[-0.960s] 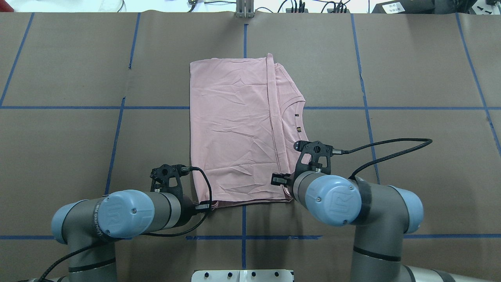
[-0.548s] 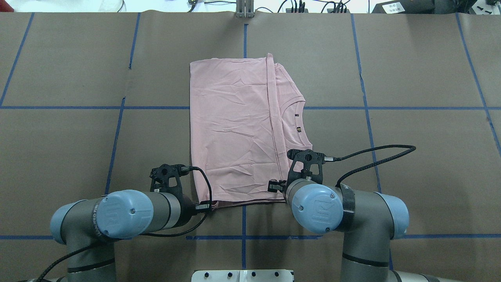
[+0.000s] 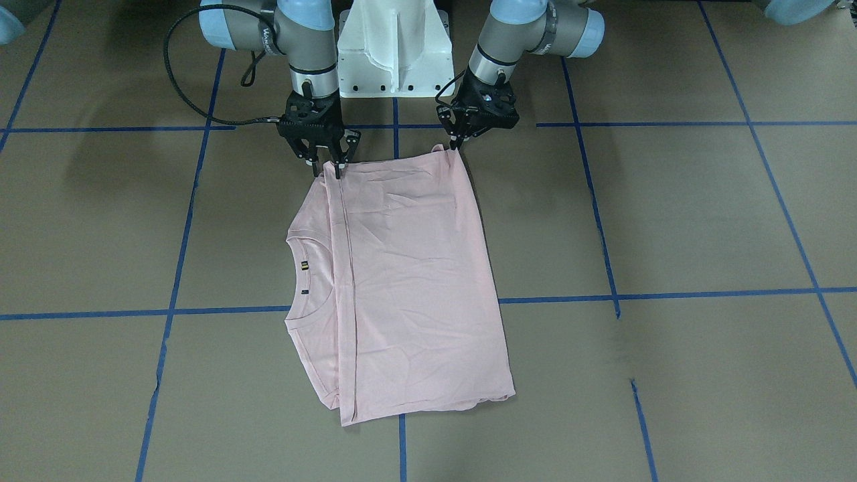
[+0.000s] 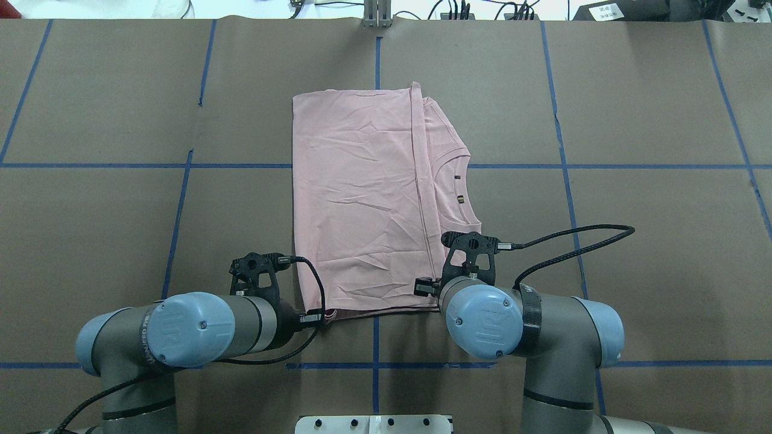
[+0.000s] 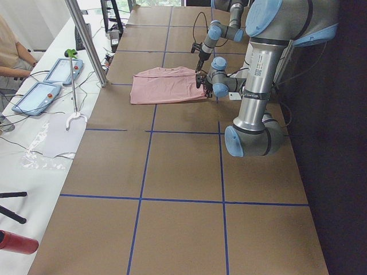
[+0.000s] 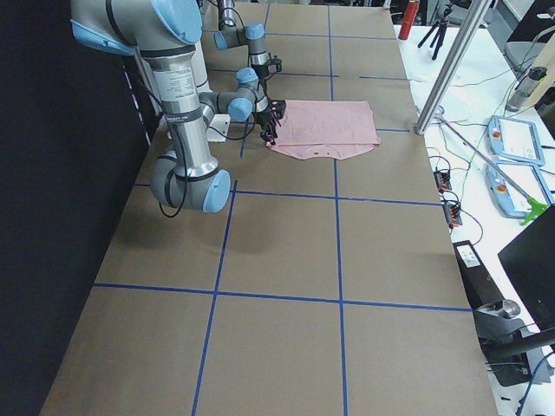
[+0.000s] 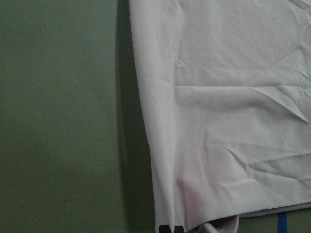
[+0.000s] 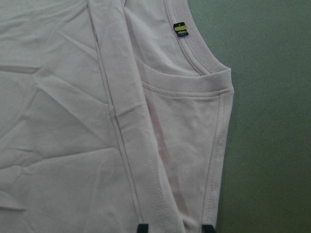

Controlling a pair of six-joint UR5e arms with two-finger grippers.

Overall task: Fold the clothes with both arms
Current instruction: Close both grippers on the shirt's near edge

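Observation:
The pale pink T-shirt (image 4: 356, 199) lies folded flat in the middle of the table with a plain side up, so its print is hidden. The neckline and a small label (image 8: 180, 29) show at its right edge. My left gripper (image 3: 457, 144) is at the shirt's near left corner, its fingertips (image 7: 170, 228) closed on the cloth there. My right gripper (image 3: 327, 169) is open over the near right corner. Its fingertips (image 8: 142, 227) straddle the shoulder edge just above the cloth. In the overhead view both grippers are visible beyond their wrists.
The white pedestal base (image 3: 395, 47) stands between the arms at the near table edge. The right arm's black cable (image 4: 573, 238) loops out over the table. Blue tape lines (image 4: 374, 337) cross the brown surface. A metal post (image 5: 86, 40) and tablets (image 5: 34, 94) stand at the far side.
The right arm has lowered its gripper over the shirt's near right corner. The left arm and the shirt have stayed still.

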